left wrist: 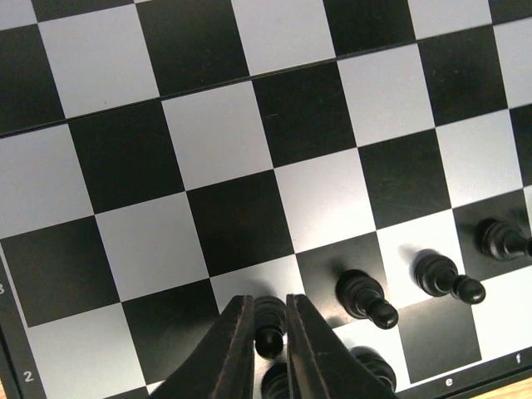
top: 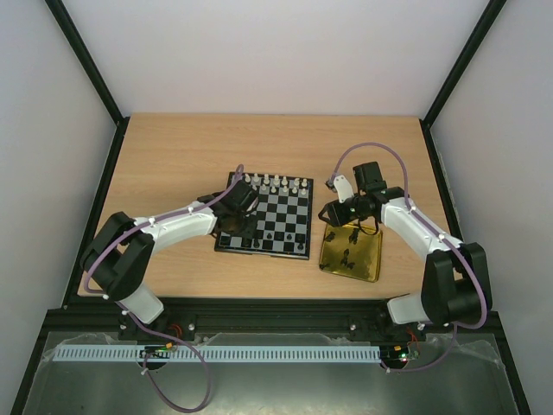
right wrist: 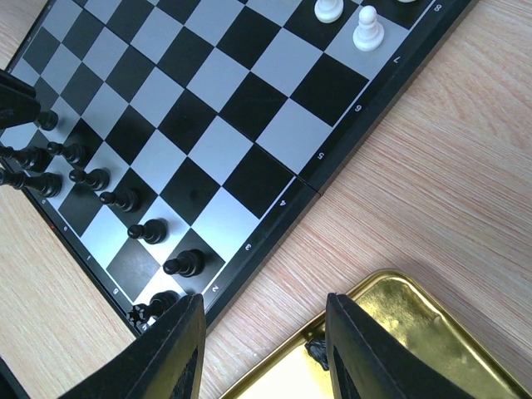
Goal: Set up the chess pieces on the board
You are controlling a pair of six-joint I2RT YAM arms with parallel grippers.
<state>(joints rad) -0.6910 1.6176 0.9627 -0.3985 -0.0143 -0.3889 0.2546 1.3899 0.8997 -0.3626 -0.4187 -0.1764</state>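
Observation:
The checkered board (top: 285,220) lies mid-table, white pieces (top: 275,183) along its far row, black pieces (top: 270,235) near its front. My left gripper (left wrist: 268,326) hangs low over the board's near left part, jaws closed around a black pawn (left wrist: 269,319) that stands on a white square; other black pawns (left wrist: 366,296) stand beside it. My right gripper (right wrist: 264,349) is open and empty above the wood between the board's edge (right wrist: 274,241) and the gold tray (right wrist: 391,332), where a black piece (right wrist: 317,353) lies.
The gold tray (top: 367,259) sits right of the board with a few black pieces in it. Dark frame rails run along the table's left and right sides. Bare wood surrounds the board.

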